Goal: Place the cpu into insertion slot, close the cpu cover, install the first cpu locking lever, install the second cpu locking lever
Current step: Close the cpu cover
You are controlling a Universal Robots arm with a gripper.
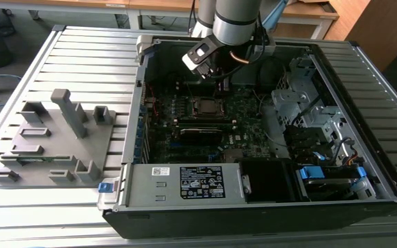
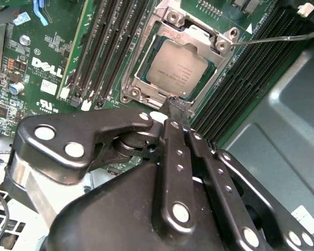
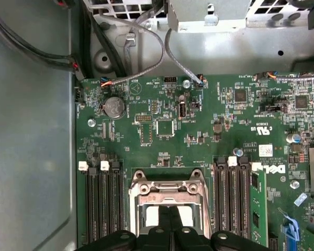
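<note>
The cpu [image 2: 177,69] lies in the insertion slot [image 1: 205,106] near the centre of the exterior view, with the cpu cover [image 2: 191,32] flat around it. The gripper [image 2: 176,103] hangs just beside the cover's edge, fingers pressed together with nothing between them. The green board [image 3: 199,136] sits inside an open computer case [image 1: 364,77] on a slatted metal table [image 1: 81,57]. A grey fixture [image 1: 54,139] stands at the exterior view's left, and wooden desks [image 1: 309,10] run along the top.

An open computer case [image 1: 254,219] lies on a slatted table [image 1: 81,57], a grey fixture [image 1: 47,150] beside it on the exterior view's left. Its green motherboard [image 3: 199,125] carries a coin battery [image 3: 114,107] and long black memory slots [image 3: 102,204].
</note>
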